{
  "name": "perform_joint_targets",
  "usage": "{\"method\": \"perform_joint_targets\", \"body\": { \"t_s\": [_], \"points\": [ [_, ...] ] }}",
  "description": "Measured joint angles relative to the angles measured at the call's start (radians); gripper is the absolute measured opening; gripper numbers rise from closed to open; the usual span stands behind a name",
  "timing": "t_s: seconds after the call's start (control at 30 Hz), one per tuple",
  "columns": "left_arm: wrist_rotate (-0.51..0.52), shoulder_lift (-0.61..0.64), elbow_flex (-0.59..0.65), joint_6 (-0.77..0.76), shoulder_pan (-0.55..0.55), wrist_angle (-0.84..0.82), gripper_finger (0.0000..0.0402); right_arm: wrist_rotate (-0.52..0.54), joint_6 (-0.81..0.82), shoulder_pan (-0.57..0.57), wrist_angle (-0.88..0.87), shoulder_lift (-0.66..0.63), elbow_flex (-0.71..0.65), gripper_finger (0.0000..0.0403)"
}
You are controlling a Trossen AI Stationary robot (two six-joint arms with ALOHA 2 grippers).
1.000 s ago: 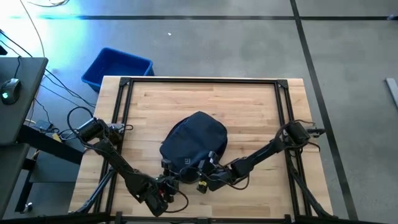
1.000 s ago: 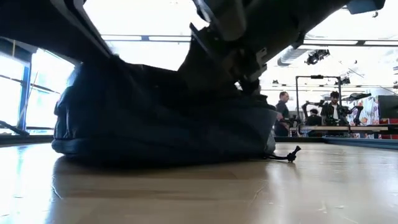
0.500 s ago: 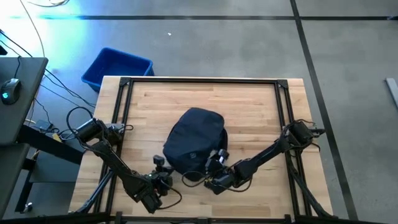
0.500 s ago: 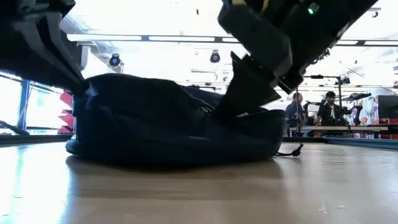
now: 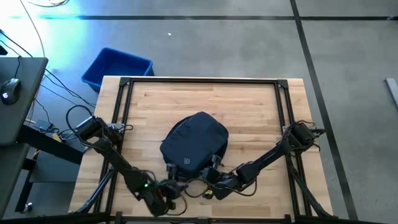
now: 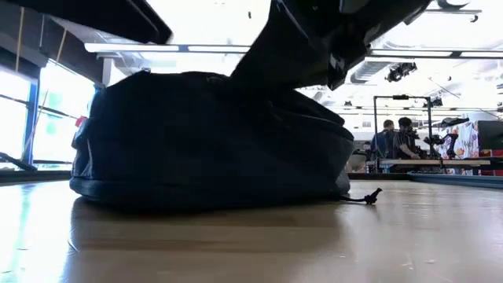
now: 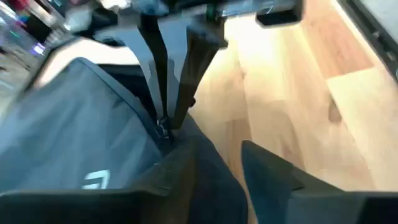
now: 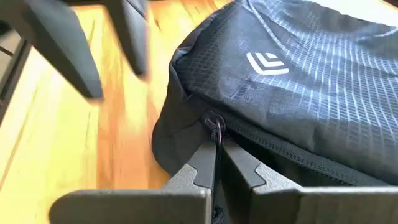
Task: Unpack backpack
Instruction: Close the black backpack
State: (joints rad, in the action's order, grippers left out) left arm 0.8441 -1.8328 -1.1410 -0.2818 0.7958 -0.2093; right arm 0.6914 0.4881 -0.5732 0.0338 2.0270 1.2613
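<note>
Backpack (image 5: 194,142) is lying mid-table, zipper (image 8: 215,124) edge facing my right gripper (image 8: 216,163), whose fingers are pinching the pull; my left gripper (image 5: 163,190) is standing parted beside it.

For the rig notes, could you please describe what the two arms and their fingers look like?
Both arms are dark, slim and jointed, with loose black cables near their bases. The left gripper shows a green light nearby; the right gripper has flat, dark grey, angular fingers.

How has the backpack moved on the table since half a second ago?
Yes. In the high view the backpack has shifted slightly toward the table's left side and rotated, judged against the table's black frame.
</note>
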Motion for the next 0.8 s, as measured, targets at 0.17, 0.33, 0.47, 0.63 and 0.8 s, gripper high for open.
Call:
{"method": "perform_joint_targets", "body": {
  "t_s": [0.17, 0.33, 0.47, 0.63, 0.8],
  "points": [
    [-0.031, -0.008, 0.001, -0.029, -0.044, -0.001, 0.0165, -0.011, 0.001, -0.002, 0.006, 0.000, 0.000, 0.0000],
    [-0.038, -0.012, 0.000, -0.011, -0.051, -0.002, 0.0175, -0.012, 0.008, -0.009, 0.009, 0.000, 0.000, 0.0000],
    [-0.018, -0.012, -0.010, 0.033, -0.042, -0.006, 0.0171, -0.013, 0.008, -0.019, 0.009, 0.000, 0.000, 0.0000],
    [-0.024, -0.016, -0.010, 0.017, -0.058, -0.066, 0.0168, -0.013, 0.012, -0.024, 0.009, 0.000, 0.000, 0.0000],
    [-0.066, -0.042, -0.011, -0.030, -0.088, -0.099, 0.0162, -0.014, 0.031, -0.027, 0.005, 0.000, 0.000, 0.0000]
  ]
}}
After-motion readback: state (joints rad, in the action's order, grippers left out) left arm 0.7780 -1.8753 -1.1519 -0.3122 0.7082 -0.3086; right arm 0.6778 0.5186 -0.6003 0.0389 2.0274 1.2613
